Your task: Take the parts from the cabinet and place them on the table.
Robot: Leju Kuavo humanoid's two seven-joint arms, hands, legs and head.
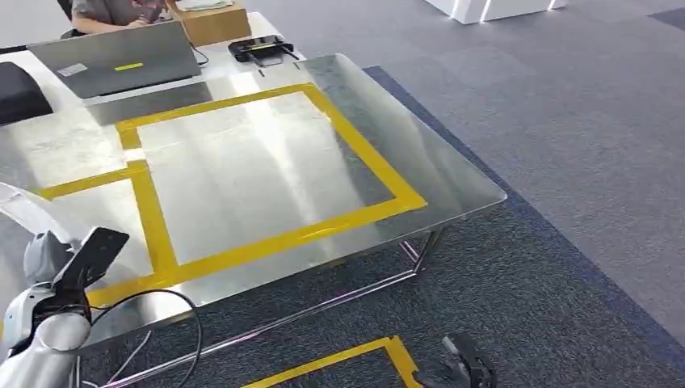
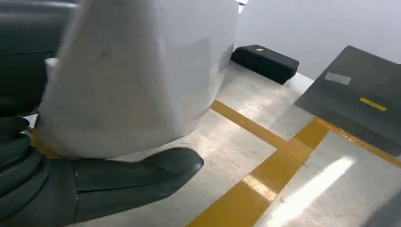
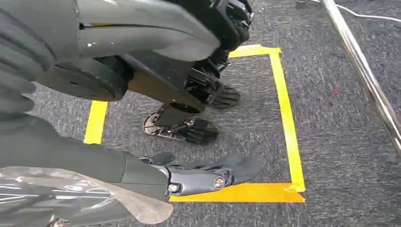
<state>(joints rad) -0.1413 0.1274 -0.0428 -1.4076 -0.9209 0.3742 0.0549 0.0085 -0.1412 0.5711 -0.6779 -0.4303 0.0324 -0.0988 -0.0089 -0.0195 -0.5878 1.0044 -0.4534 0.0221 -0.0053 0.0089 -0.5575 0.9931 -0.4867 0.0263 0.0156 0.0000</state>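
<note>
My left hand (image 2: 71, 189) grips a large white part (image 2: 132, 80), with the thumb underneath it, just above the steel table (image 2: 227, 146) near a yellow tape line (image 2: 265, 175). In the head view the white part (image 1: 24, 212) shows at the table's left edge, above my left arm. My right hand (image 3: 213, 175) hangs low beside the table with its fingers stretched out and nothing in them. It appears dark at the bottom of the head view as well (image 1: 464, 364).
The steel table (image 1: 266, 162) carries yellow tape rectangles. At its far end are a grey laptop (image 1: 121, 56), a black case (image 1: 18, 93), a black device (image 1: 260, 48), a cardboard box (image 1: 214, 20) and a seated person (image 1: 113, 12). Yellow tape (image 3: 288, 118) marks the carpet.
</note>
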